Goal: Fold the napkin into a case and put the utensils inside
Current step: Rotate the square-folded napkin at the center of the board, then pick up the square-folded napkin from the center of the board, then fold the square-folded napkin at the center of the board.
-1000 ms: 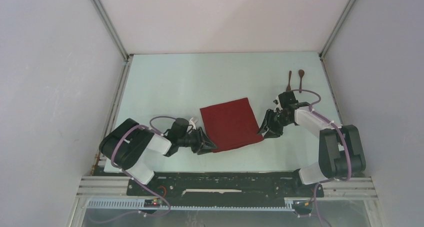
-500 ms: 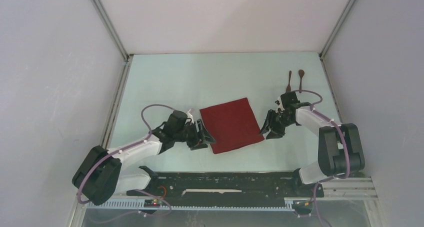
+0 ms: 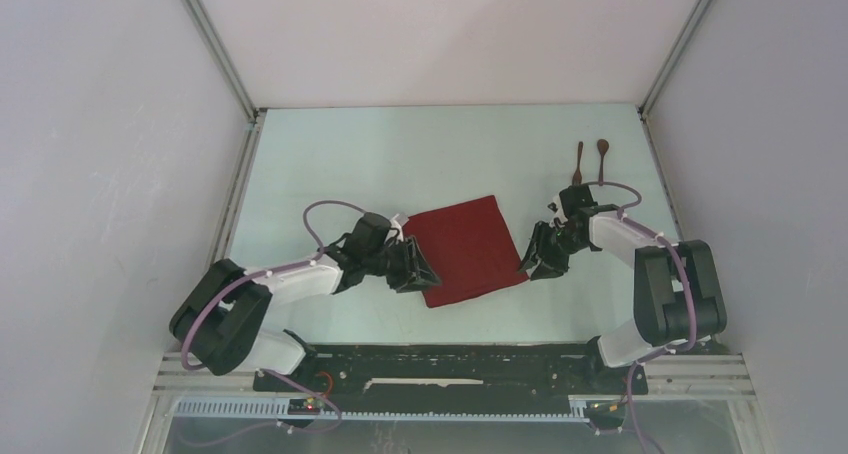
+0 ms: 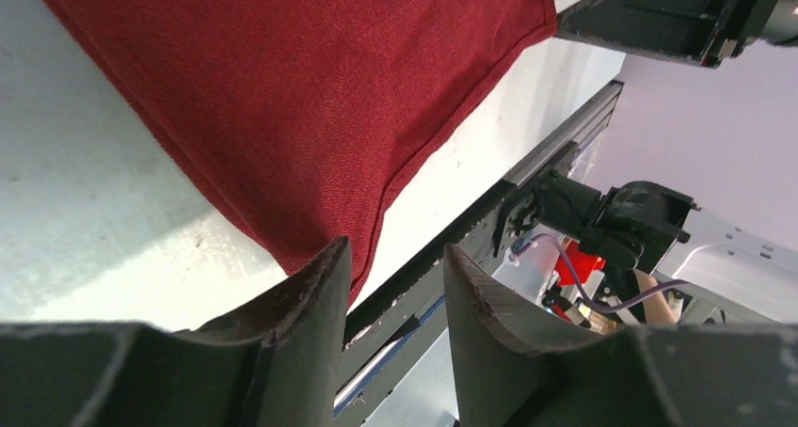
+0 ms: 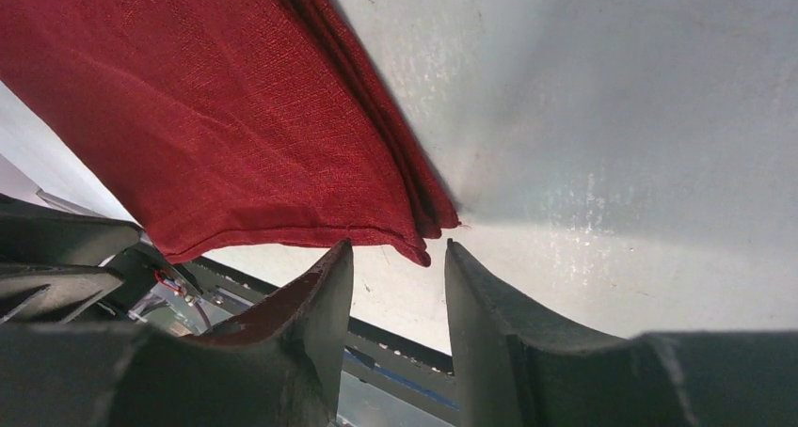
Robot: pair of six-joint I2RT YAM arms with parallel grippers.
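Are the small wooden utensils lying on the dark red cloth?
No, the small dark wooden utensils lie on the pale table, apart from the red cloth.

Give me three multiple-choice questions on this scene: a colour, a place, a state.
1. The napkin is: A dark red; B blue; C white.
2. The fork and spoon lie: A on the napkin; B at the table's far right; C at the table's near left.
3. The left pincer and right pincer are: A open; B shut on the fork; C shut on the spoon.
Answers: A, it is red in every view; B, both lie far right in the top view; A, both gape in the wrist views.
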